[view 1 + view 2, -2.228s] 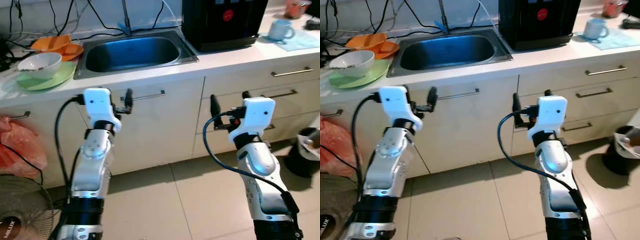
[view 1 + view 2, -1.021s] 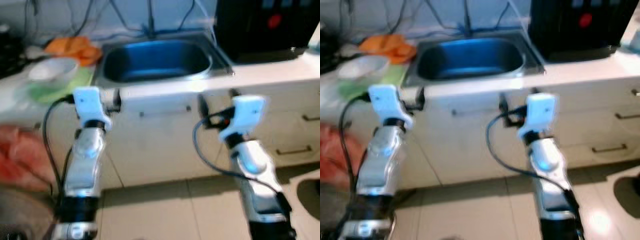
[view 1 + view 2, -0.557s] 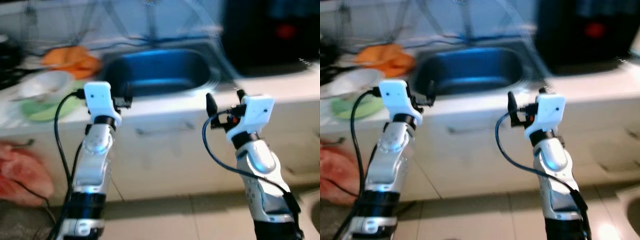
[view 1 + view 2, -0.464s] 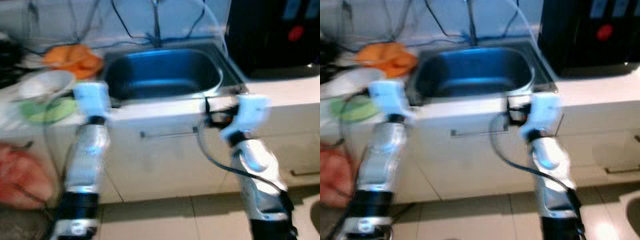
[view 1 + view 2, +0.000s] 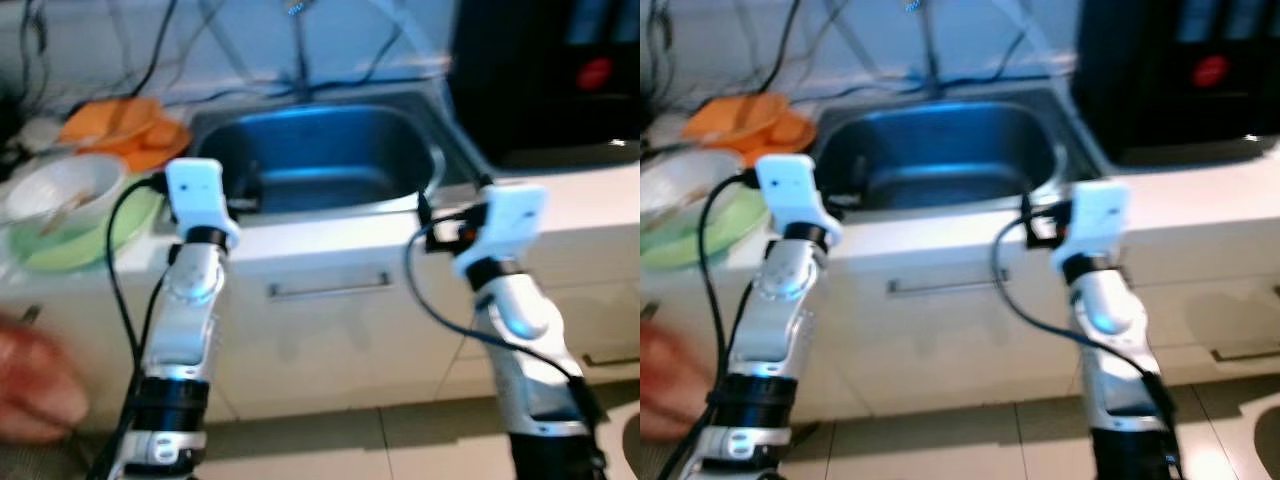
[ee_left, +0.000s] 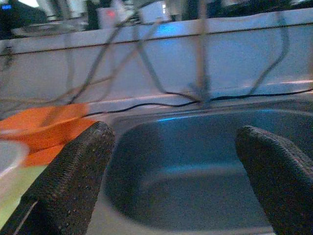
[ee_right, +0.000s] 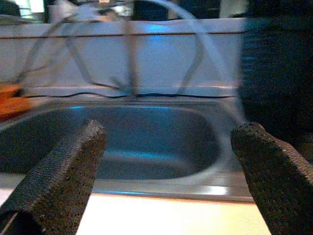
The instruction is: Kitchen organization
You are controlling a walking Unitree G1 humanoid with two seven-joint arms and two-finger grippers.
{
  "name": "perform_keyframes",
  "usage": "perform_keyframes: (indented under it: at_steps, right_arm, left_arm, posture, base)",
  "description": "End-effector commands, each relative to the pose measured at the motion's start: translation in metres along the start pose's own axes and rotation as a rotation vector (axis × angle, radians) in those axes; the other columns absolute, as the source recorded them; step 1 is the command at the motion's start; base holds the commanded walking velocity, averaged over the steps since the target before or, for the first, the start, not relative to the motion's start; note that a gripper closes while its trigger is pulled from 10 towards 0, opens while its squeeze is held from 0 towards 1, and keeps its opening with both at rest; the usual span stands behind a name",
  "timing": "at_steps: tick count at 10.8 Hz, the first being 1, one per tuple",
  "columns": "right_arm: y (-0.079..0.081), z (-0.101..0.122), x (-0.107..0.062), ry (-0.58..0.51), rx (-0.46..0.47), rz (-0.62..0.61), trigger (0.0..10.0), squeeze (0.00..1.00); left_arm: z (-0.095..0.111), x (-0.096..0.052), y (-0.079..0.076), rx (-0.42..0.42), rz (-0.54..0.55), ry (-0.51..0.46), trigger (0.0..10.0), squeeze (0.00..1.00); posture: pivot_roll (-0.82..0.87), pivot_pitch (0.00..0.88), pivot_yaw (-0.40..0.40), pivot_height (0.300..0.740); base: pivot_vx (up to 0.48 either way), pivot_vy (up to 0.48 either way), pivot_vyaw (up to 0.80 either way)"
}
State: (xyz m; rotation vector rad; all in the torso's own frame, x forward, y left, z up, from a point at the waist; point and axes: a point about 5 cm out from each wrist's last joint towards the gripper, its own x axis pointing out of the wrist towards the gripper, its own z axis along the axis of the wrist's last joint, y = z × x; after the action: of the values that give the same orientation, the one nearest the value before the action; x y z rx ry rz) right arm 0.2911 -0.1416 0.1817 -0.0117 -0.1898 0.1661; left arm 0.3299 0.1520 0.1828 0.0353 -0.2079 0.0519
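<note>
Organization looks barely begun: left gripper (image 6: 171,191) and right gripper (image 7: 161,181) hover spread wide and empty before the sink (image 5: 440,165), while white bowl (image 5: 60,190) on green plate (image 5: 125,225) and orange dishes (image 5: 115,125) wait at ten o'clock.

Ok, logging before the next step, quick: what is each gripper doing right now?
Left gripper: open, holding nothing, raised at the sink edge.
Right gripper: open, holding nothing, raised at the sink's front rim.
</note>
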Motion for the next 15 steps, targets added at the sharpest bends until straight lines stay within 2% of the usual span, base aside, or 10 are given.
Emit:
perform_keyframes:
  at_steps: [1, 3, 4, 8, 9, 13, 15]
  right_arm:
    - [0.003, 0.002, 0.001, -0.003, 0.008, 0.008, 10.0, 0.0]
    - [0.004, 0.003, 0.004, -0.012, -0.027, -0.034, 10.0, 0.0]
    - [0.004, 0.0, 0.003, 0.03, -0.035, -0.033, 10.0, 0.0]
    - [-0.005, 0.003, 0.0, 0.003, -0.049, -0.072, 10.0, 0.0]
    - [-0.006, 0.005, 0.0, -0.002, -0.061, -0.073, 10.0, 0.0]
    - [-0.007, 0.005, 0.0, -0.008, -0.064, -0.076, 10.0, 0.0]
    - [-0.007, 0.005, 0.001, -0.015, -0.052, -0.077, 10.0, 0.0]
  left_arm:
    - [-0.002, 0.0, 0.006, 0.019, 0.03, 0.01, 10.0, 0.0]
    - [-0.001, 0.0, 0.007, 0.03, 0.043, 0.001, 10.0, 0.0]
    - [-0.002, 0.0, 0.008, 0.031, 0.048, 0.002, 10.0, 0.0]
    - [-0.006, -0.001, 0.006, 0.01, 0.039, 0.022, 10.0, 0.0]
    - [-0.013, -0.002, 0.007, -0.008, 0.04, 0.046, 10.0, 0.0]
    - [-0.012, -0.002, 0.007, 0.0, 0.034, 0.04, 10.0, 0.0]
    - [-0.012, -0.002, 0.006, -0.01, 0.021, 0.037, 10.0, 0.0]
  posture:
    - [0.0, 0.0, 0.1, 0.74]
    - [0.0, 0.0, 0.104, 0.74]
    - [0.0, 0.0, 0.104, 0.74]
    - [0.0, 0.0, 0.105, 0.74]
    - [0.0, 0.0, 0.105, 0.74]
    - [0.0, 0.0, 0.103, 0.74]
    - [0.0, 0.0, 0.103, 0.74]
  base:
    - [0.0, 0.0, 0.0]
    - [0.0, 0.0, 0.0]
    - [0.0, 0.0, 0.0]
    - [0.0, 0.0, 0.0]
    - [0.0, 0.0, 0.0]
    - [0.0, 0.0, 0.8]
    - [0.0, 0.0, 0.0]
